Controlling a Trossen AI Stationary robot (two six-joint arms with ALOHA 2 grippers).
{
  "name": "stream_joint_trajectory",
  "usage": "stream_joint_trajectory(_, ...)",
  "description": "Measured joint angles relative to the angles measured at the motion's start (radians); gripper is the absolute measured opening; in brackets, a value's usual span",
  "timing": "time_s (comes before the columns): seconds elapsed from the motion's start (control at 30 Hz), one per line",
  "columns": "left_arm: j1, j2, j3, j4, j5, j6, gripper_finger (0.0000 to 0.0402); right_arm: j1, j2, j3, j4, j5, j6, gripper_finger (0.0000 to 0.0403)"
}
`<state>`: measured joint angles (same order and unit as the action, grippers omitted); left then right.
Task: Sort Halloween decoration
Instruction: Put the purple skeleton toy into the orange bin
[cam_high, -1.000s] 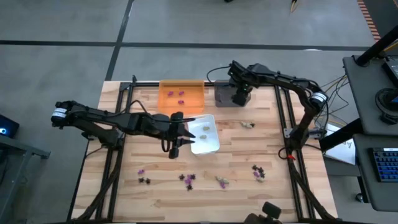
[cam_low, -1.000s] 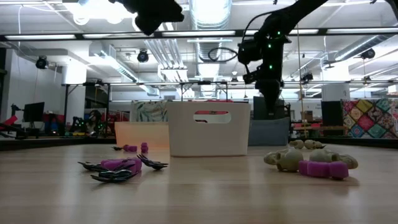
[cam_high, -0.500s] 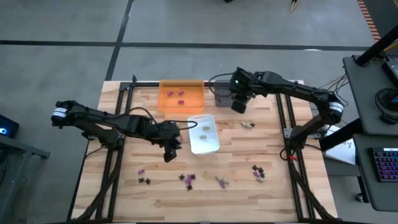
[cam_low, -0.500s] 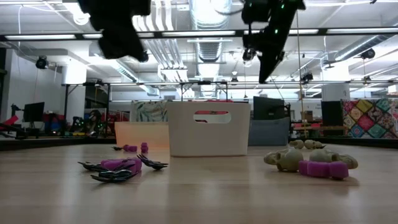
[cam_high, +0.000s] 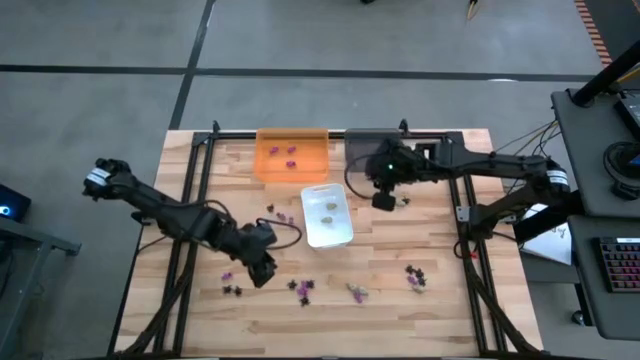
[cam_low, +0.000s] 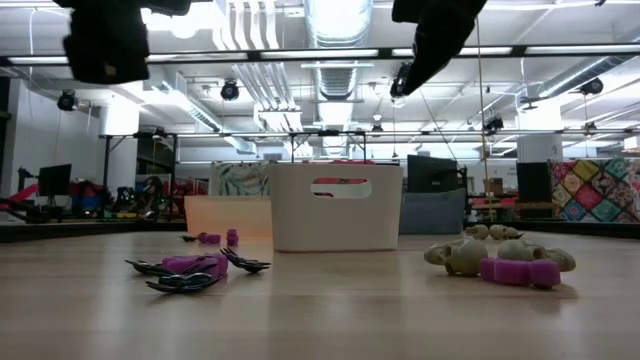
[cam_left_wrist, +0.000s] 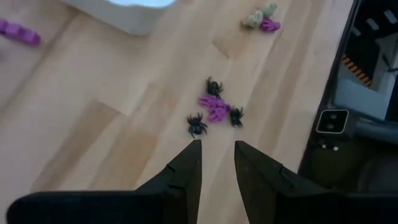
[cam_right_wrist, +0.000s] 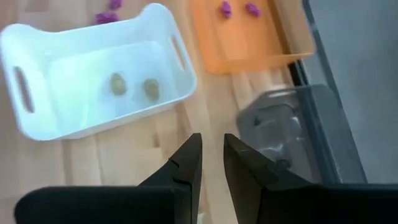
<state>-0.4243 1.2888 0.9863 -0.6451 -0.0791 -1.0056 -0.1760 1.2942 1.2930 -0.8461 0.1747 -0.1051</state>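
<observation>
The Halloween decoration is tiny purple, black and beige pieces. Loose ones lie near the front edge (cam_high: 300, 288), (cam_high: 413, 277), (cam_high: 227, 276). In the left wrist view, black spiders around a purple piece (cam_left_wrist: 215, 109) lie just ahead of my left gripper (cam_left_wrist: 217, 157), which hovers above them, open by a narrow gap and empty; the high view shows it front-left (cam_high: 262, 264). My right gripper (cam_right_wrist: 212, 152), also narrowly open and empty, hangs high between the white tray (cam_right_wrist: 93, 81) and the grey tray (cam_right_wrist: 292, 130). Two beige pieces (cam_right_wrist: 134, 86) lie in the white tray, purple ones (cam_high: 290, 152) in the orange tray (cam_high: 292, 170).
The three trays stand at the table's far middle. A beige piece (cam_high: 400, 200) lies right of the white tray and purple ones (cam_high: 276, 212) left of it. In the low view a purple-and-black cluster (cam_low: 190, 268) and a beige-and-purple cluster (cam_low: 500, 260) lie close by.
My left gripper has swung from beside the white tray toward the near-left, sinking a little and rolling its wrist, and now hangs over the loose pieces by the front edge. My right gripper has pulled away from the grey tray toward the table's middle and risen.
</observation>
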Motion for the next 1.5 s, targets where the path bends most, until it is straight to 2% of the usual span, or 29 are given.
stream_joint_trajectory(0.17, -0.076, 0.009, 0.0, -0.018, -0.011, -0.127, 0.0078, 0.05, 0.017, 0.0, 0.0, 0.0, 0.003, 0.0059)
stream_joint_trajectory(0.4, -0.132, 0.054, 0.0, -0.222, 0.058, -0.28, 0.0078, 0.088, 0.031, 0.0, -0.001, 0.001, 0.005, 0.0059)
stream_joint_trajectory(0.5, -0.136, 0.086, 0.0, -0.294, 0.073, -0.279, 0.0077, 0.099, 0.03, 0.0, -0.001, 0.001, 0.024, 0.0059)
stream_joint_trajectory(0.63, -0.152, 0.137, 0.0, -0.353, 0.08, -0.183, 0.0078, 0.111, 0.03, 0.0, -0.001, 0.001, 0.027, 0.0059)
stream_joint_trajectory(0.77, -0.203, 0.18, 0.0, -0.355, 0.074, -0.042, 0.0078, 0.12, 0.031, -0.001, -0.004, 0.001, 0.048, 0.0059)
stream_joint_trajectory(0.87, -0.257, 0.195, 0.0, -0.359, 0.033, 0.004, 0.0078, 0.127, 0.031, -0.002, -0.005, 0.001, 0.054, 0.0059)
stream_joint_trajectory(1.1, -0.377, 0.185, -0.027, -0.368, -0.07, -0.097, 0.0078, 0.133, 0.032, -0.005, -0.002, 0.001, 0.069, 0.0059)
stream_joint_trajectory(1.27, -0.422, 0.185, -0.114, -0.333, -0.074, -0.179, 0.0078, 0.133, 0.032, -0.005, 0.004, 0.001, 0.072, 0.0059)
stream_joint_trajectory(1.5, -0.437, 0.181, -0.213, -0.243, -0.068, -0.193, 0.0077, 0.14, 0.032, -0.005, 0.01, 0.001, 0.082, 0.0059)
